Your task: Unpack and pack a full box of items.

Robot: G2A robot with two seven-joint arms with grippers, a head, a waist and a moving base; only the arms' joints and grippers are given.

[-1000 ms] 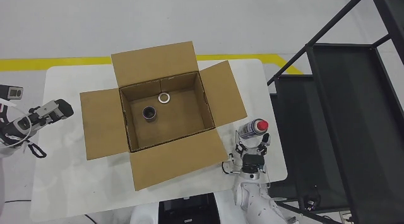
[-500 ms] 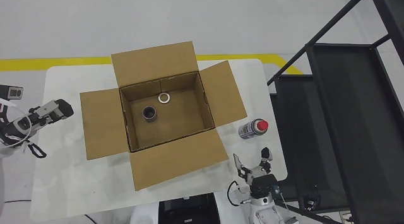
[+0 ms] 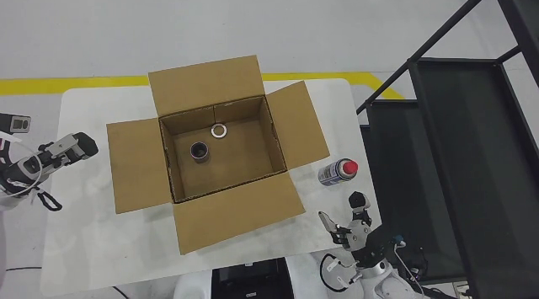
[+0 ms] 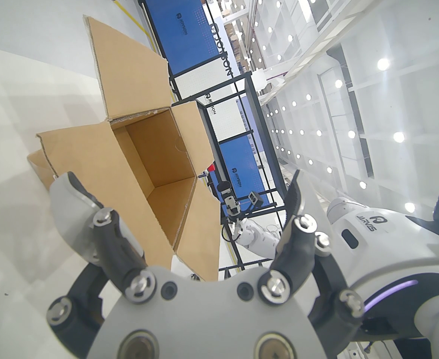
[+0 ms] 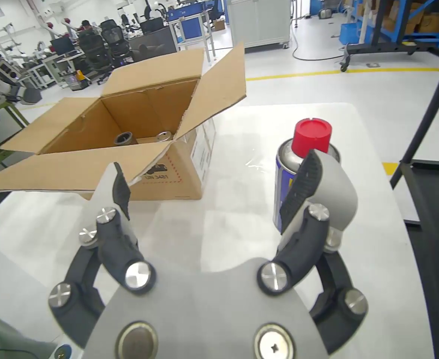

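The dark roll [image 3: 200,152] stands on end on the floor of the box [image 3: 206,84], hole up, toward the box's left side. A white ring [image 3: 219,130] lies near it, by the far wall. Both sit deep down, so I think a claw must come in from above. The left claw [image 4: 178,177], open wide and empty, looks a bit nearer. The right claw [image 3: 342,212], also wide and empty, is at the table [image 3: 93,223] edge, near the upright spray can [image 3: 339,171].

- Box [image 3: 202,84]: plain brown cardboard, with a red dashed rectangle printed on one side.
- Spray can [image 3: 338,171]: red cap, silver shoulder, blue body.
- Desk [image 3: 93,240]: white.
- Cylinder [image 3: 200,152] in the box: black.
- Ring [image 3: 219,130] in the box: pale.
- Right claw [image 5: 214,162] and left claw [image 4: 178,177]: pale grey with black ribbed lining.
- Floor line [image 3: 50,86]: yellow.
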